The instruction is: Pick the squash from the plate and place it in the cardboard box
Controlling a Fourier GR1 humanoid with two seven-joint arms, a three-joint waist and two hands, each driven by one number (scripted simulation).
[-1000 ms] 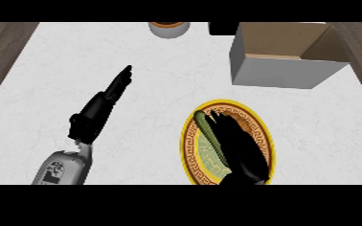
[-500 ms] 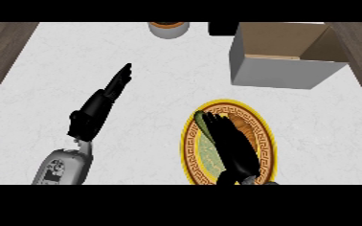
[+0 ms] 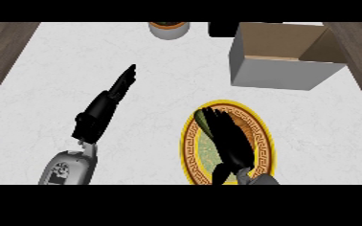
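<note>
A round plate (image 3: 189,146) with a yellow patterned rim lies at the lower middle right of the counter. My right hand (image 3: 230,141) lies over it with straight fingers pointing up-left. A dark green tip of the squash (image 3: 201,120) shows just beyond the fingertips; the hand hides the rest of it. The open cardboard box (image 3: 283,57) stands at the upper right, apart from the plate. My left hand (image 3: 106,106) rests open on the left of the counter, fingers pointing up-right.
A small round pot (image 3: 168,28) stands at the counter's far edge, with a dark object (image 3: 220,28) beside it next to the box. Dark wood borders the counter at the left and right.
My right hand has shifted only slightly over the plate. The left hand has moved slightly to the right.
</note>
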